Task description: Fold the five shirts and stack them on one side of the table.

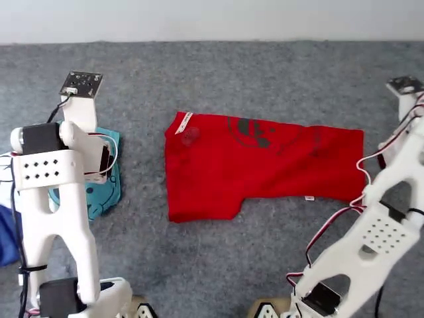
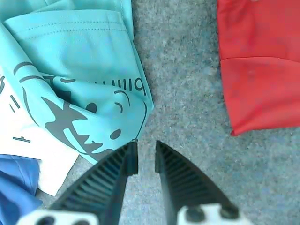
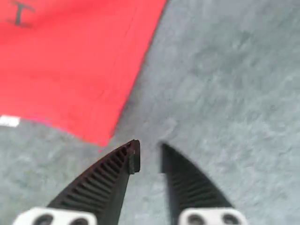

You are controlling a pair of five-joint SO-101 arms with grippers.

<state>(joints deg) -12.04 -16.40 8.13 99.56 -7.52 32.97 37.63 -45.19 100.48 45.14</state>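
A red shirt (image 1: 265, 169) lies flat mid-table, partly folded, with a dark print near its far edge. At the table's left side a folded teal shirt (image 1: 106, 189) with a dark print sits under the left arm (image 1: 53, 199). The left wrist view shows that teal shirt (image 2: 79, 84) lying over a white shirt (image 2: 42, 164) and a blue shirt (image 2: 16, 187). My left gripper (image 2: 146, 150) hangs narrowly open and empty over bare carpet just off the teal shirt's corner. My right gripper (image 3: 149, 152) is narrowly open and empty beside a corner of the red shirt (image 3: 70, 61).
The table is covered in grey carpet (image 1: 265, 79). The right arm (image 1: 384, 232) stands at the right edge, next to the red shirt's right end. The red shirt's (image 2: 262, 65) near corner lies a short way from the left gripper.
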